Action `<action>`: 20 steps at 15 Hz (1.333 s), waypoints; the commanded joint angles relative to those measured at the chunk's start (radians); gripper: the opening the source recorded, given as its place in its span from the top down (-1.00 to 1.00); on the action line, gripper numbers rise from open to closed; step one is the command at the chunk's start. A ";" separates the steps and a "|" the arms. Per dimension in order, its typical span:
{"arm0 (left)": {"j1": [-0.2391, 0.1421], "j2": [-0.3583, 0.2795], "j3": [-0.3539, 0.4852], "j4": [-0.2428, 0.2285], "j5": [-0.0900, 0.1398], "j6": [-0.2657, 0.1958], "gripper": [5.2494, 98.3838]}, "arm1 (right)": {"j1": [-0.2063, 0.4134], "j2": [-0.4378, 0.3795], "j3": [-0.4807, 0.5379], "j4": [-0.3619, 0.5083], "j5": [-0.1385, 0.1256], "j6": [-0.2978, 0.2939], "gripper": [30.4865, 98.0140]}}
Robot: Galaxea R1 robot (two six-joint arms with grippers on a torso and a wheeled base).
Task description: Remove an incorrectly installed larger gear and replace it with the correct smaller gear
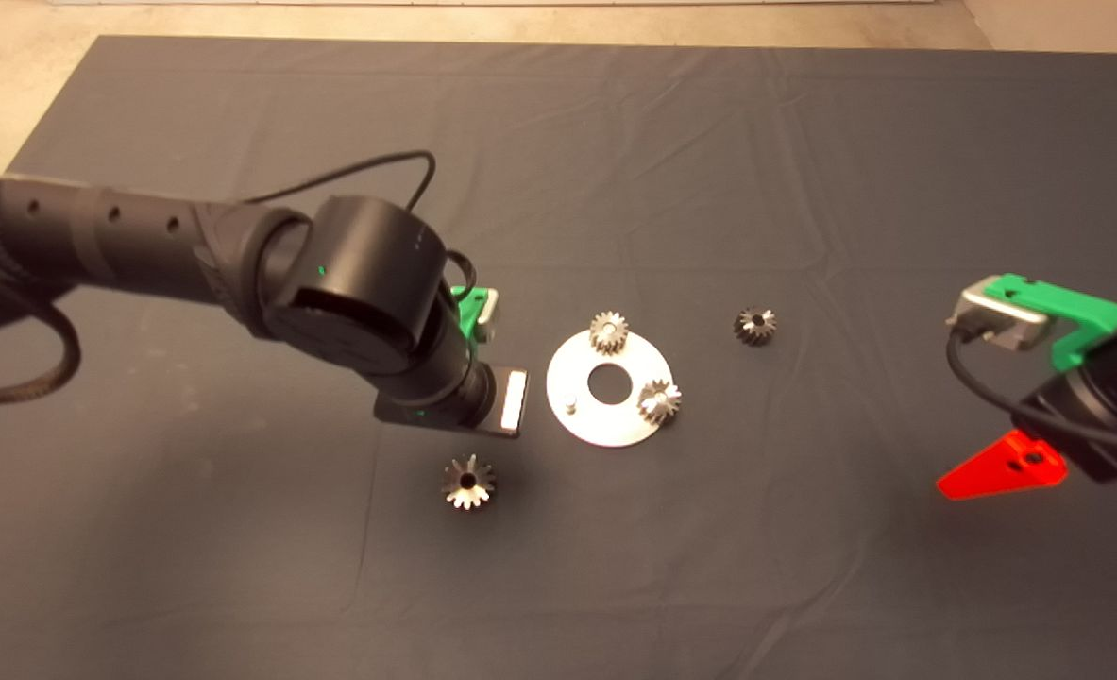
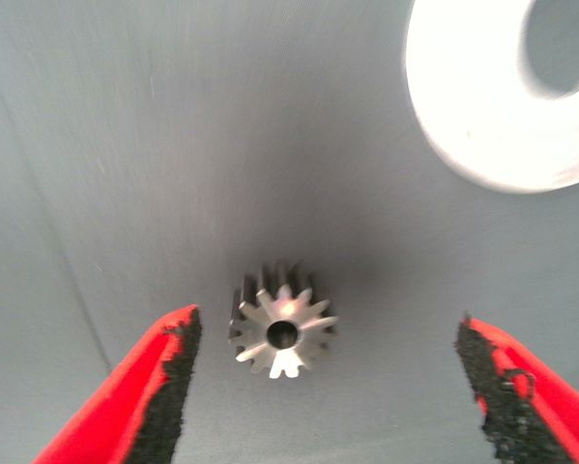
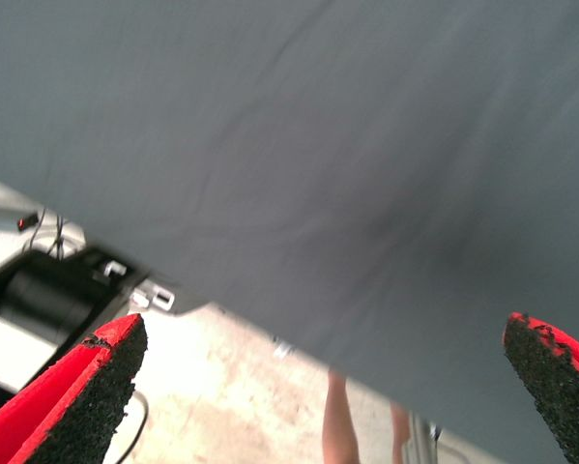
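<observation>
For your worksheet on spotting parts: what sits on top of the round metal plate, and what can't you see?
On the plate sit two small silver gears and one bare peg. Its centre hole shows the mat. The pegs under the gears are covered.

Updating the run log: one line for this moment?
left pincer: open, over larger gear lying on mat | smaller gear: on mat beside plate | right pincer: open, parked

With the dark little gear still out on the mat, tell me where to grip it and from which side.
Grip the smaller gear across its toothed rim, coming straight down from above: it lies flat on the mat, hole up, standing alone, apart from the round plate. The open right gripper looks nearer.
</observation>
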 commanded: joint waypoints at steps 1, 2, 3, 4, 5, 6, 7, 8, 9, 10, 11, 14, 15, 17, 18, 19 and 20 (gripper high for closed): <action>-0.075 0.022 0.124 -0.067 0.132 -0.131 -0.35 | 0.000 0.074 -0.166 -0.167 -0.010 -0.181 -0.99; -0.075 0.020 0.138 -0.068 0.132 -0.148 -0.35 | -0.025 0.075 -0.175 -0.213 -0.002 -0.196 -0.99; -0.075 0.017 0.140 -0.072 0.132 -0.150 -0.35 | -0.063 0.075 -0.176 -0.286 0.011 -0.193 -0.99; -0.075 0.014 0.140 -0.083 0.132 -0.150 -0.35 | -0.097 0.077 -0.175 -0.366 0.035 -0.193 -0.99; -0.075 0.016 0.140 -0.085 0.132 -0.150 -0.35 | -0.122 0.075 -0.175 -0.430 0.072 -0.192 -0.99; -0.075 0.017 0.140 -0.085 0.132 -0.150 -0.35 | -0.134 0.075 -0.176 -0.471 0.115 -0.188 -0.99; -0.076 0.017 0.140 -0.085 0.132 -0.150 -0.43 | -0.151 0.075 -0.178 -0.485 0.159 -0.188 -0.99; -0.078 0.017 0.140 -0.085 0.132 -0.151 -0.46 | -0.175 0.075 -0.181 -0.489 0.189 -0.188 -0.99; -0.078 0.017 0.140 -0.085 0.132 -0.151 -0.46 | -0.191 0.075 -0.188 -0.505 0.207 -0.185 -0.99; -0.078 0.022 0.140 -0.085 0.132 -0.151 -0.49 | -0.213 0.074 -0.192 -0.540 0.222 -0.182 -0.99; -0.078 0.022 0.140 -0.085 0.132 -0.151 -0.55 | -0.237 0.074 -0.195 -0.578 0.238 -0.170 -0.99; -0.078 0.025 0.140 -0.085 0.132 -0.151 -0.58 | -0.292 0.086 -0.236 -0.650 0.329 -0.124 -0.99; -0.078 0.024 0.140 -0.085 0.132 -0.151 -0.67 | -0.306 0.090 -0.259 -0.658 0.352 -0.124 -0.99; -0.078 0.022 0.140 -0.085 0.132 -0.151 -0.68 | -0.326 0.109 -0.285 -0.707 0.361 -0.125 -0.99; -0.078 0.024 0.140 -0.087 0.132 -0.151 -0.68 | -0.339 0.121 -0.296 -0.734 0.363 -0.125 -0.99; -0.078 0.022 0.140 -0.087 0.132 -0.151 -0.76 | -0.349 0.139 -0.319 -0.748 0.366 -0.128 -0.99; -0.078 0.020 0.140 -0.087 0.132 -0.151 -0.78 | -0.351 0.149 -0.336 -0.748 0.366 -0.130 -0.99</action>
